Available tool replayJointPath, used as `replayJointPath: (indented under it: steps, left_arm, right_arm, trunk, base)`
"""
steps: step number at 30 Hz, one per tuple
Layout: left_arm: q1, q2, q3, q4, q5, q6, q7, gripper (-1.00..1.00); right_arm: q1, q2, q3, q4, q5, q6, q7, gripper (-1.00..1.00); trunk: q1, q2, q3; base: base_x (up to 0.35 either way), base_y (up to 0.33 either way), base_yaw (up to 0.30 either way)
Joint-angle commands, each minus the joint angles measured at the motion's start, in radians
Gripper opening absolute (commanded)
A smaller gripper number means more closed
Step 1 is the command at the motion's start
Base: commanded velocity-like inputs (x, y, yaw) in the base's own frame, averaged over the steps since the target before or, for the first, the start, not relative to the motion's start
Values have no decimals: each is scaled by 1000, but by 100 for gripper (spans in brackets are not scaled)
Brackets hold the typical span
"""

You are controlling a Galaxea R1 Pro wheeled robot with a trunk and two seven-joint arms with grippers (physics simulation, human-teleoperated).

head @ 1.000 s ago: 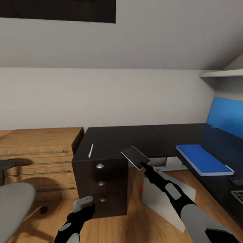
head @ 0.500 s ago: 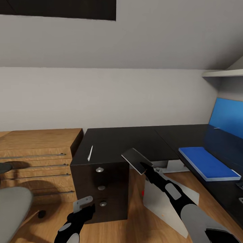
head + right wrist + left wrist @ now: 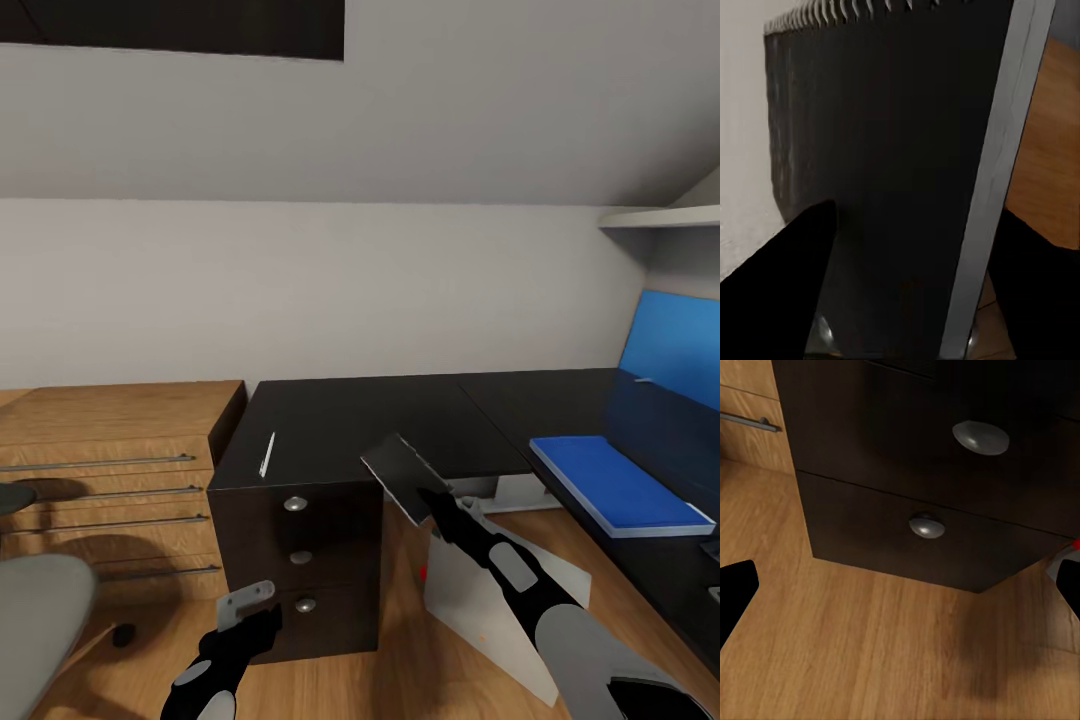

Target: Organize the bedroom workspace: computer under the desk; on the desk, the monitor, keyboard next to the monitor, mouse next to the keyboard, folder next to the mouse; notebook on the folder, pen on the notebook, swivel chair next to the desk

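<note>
Right pincer (image 3: 432, 497) pinching unlabelled notebook (image 3: 405, 477) above desk (image 3: 380, 415); left pincer (image 3: 247, 606) spread.

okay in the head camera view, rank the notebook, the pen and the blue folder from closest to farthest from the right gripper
1. The notebook: held in the right gripper, over the desk front edge.
2. The folder: flat on the desk's right wing, nearer than the pen.
3. The pen: lying on the desk above the drawers, toward the robot's left.
</note>
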Motion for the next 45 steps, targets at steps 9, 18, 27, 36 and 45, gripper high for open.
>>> replayJointPath:
  steps: [9, 18, 27, 36, 45]
  left_arm:
    - [-1, 1, -2, -1, 5, 2, 7, 100]
    - [-1, 1, -2, -1, 5, 2, 7, 100]
    - [-1, 1, -2, -1, 5, 2, 7, 100]
    - [-1, 1, -2, 0, 5, 2, 7, 100]
    - [-1, 1, -2, 2, 5, 2, 7, 100]
  right_arm:
    - [-1, 0, -4, -2, -7, 8, 3, -100]
    - [-1, -1, -5, -7, -9, 9, 6, -100]
    - [-1, -5, -4, -10, -9, 11, 113, -100]
    - [-1, -7, -4, -10, -8, 15, 154, -100]
    - [-1, -18, -4, -35, -9, 18, 155, -100]
  trunk:
    - [0, -1, -1]
    - [0, -1, -1]
    - [0, -1, -1]
    - [-31, 55, 24]
    - [-65, 118, 52]
  base:
    - [0, 0, 0]
    - [0, 0, 0]
    - [0, 0, 0]
    - [0, 0, 0]
    - [0, 0, 0]
